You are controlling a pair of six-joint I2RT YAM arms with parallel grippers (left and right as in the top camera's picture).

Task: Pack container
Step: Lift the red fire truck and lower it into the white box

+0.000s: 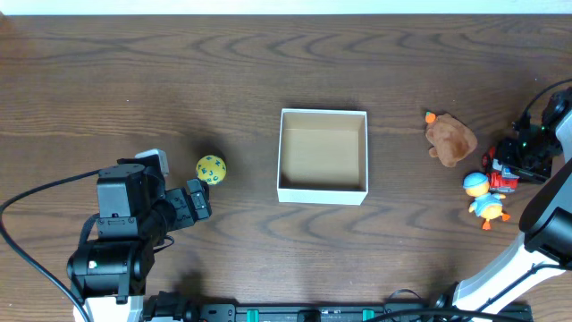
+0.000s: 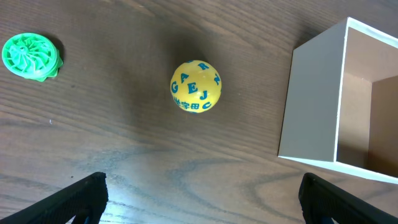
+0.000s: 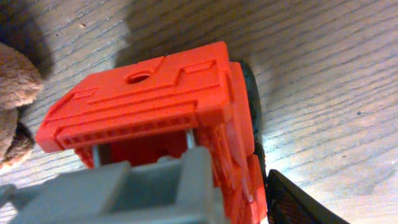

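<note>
– Overhead first: where does the container (image 1: 323, 194) sit?
– Middle of the frame, upright and open-topped, with white walls and its tan floor showing.
– And around it?
– A yellow ball (image 1: 211, 169) lies to its left, apart from it. The left gripper (image 1: 202, 199) is just below and left of that ball, not touching it. At the right of the frame there is a brown plush toy (image 1: 451, 139). Below it lies a duck figure (image 1: 485, 199) with a blue cap, and a red toy truck (image 1: 500, 175) is just beside the duck. The right gripper (image 1: 514, 165) sits over the truck.
– Left wrist view?
– Both fingertips (image 2: 81, 199) show in the bottom corners, spread wide, with bare table (image 2: 186, 180) between them. The ball, printed with blue letters, is at centre frame, above the gap. A green ridged disc (image 2: 31, 57) lies at upper left, and the container's white wall fills the right side.
– Right wrist view?
– The truck takes up most of the frame, very close. A bit of the plush shows at the left edge, and one dark finger (image 3: 298, 202) is at lower right beside the truck. The other finger is hidden, so I cannot tell whether this claw pinches the truck or only straddles it.
</note>
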